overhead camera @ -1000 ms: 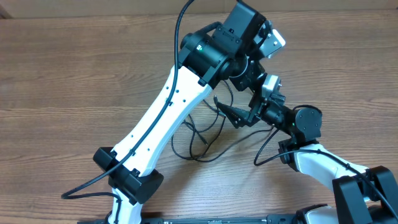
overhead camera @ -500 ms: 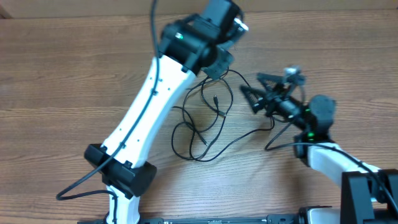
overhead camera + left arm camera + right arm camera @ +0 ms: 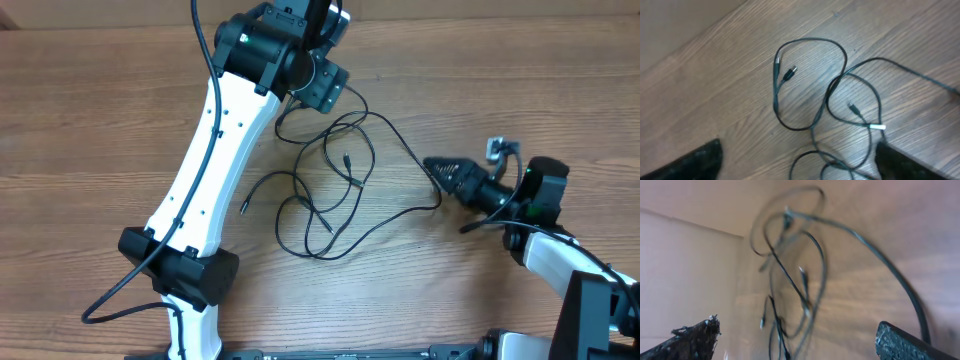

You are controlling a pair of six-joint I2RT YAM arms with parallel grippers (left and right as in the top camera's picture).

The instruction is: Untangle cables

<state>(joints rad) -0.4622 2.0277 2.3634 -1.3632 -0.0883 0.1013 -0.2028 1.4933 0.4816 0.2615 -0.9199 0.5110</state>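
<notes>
**Cables [image 3: 345,158] lie in crossed loops in the middle of the table [image 3: 90,130]**

The left claw [image 3: 799,145] hangs spread above the loops, holding nothing. The right claw [image 3: 435,170] is spread too, just beside one strand.

You're working over a wood-grain tabletop [image 3: 80,150], brown, with its planks running side to side in the overhead view. Along the tabletop's far edge you'll see a plain beige wall [image 3: 670,25], paler than the wood.
</notes>
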